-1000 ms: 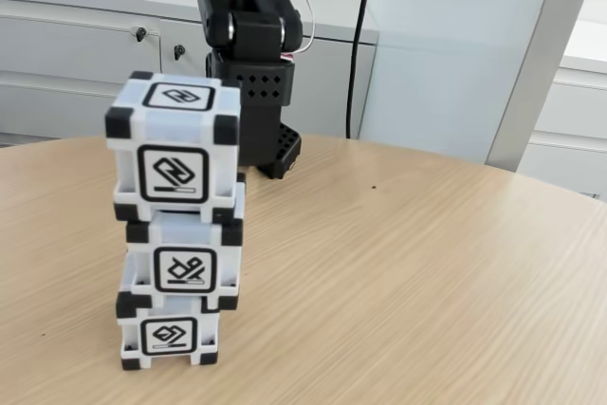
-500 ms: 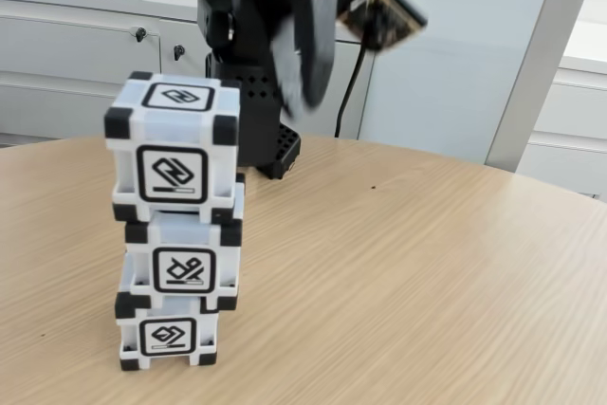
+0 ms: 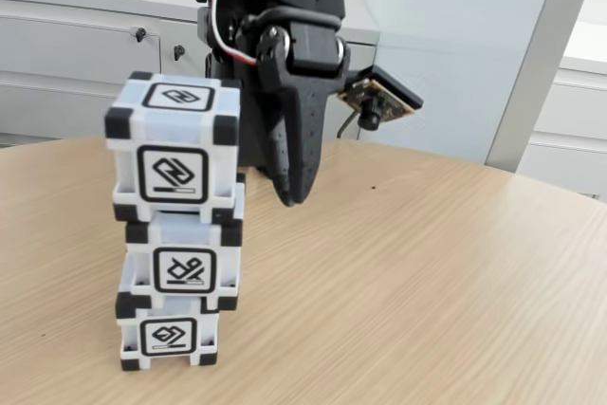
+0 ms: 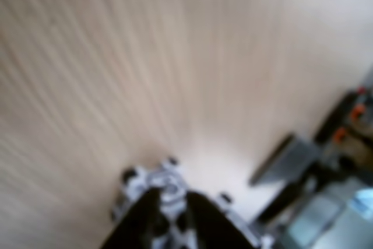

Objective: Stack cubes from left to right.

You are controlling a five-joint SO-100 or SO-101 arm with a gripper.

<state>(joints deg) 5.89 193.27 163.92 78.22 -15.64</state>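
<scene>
Three white cubes with black corners stand in one stack at the left of the fixed view: the top cube point(image 3: 174, 144), the middle cube point(image 3: 183, 258) and the bottom cube point(image 3: 169, 334). The upper two sit slightly skewed on the ones below. My black gripper point(image 3: 292, 198) hangs point-down behind and to the right of the stack, clear of it, with its fingers together and nothing between them. In the blurred wrist view the gripper point(image 4: 169, 199) enters from the bottom edge, and a cube point(image 4: 137, 182) shows just beyond its tips.
The round wooden table point(image 3: 427, 272) stretches to the right of the stack. Grey cabinets point(image 3: 76, 54) and a white panel point(image 3: 455, 45) stand behind it. The wrist camera board point(image 3: 379, 97) juts out to the right of the arm. Dark blurred shapes point(image 4: 326, 161) show at the right of the wrist view.
The arm has swung down from its folded pose at the back; the gripper now points down beside the stack. The three cubes have not moved.
</scene>
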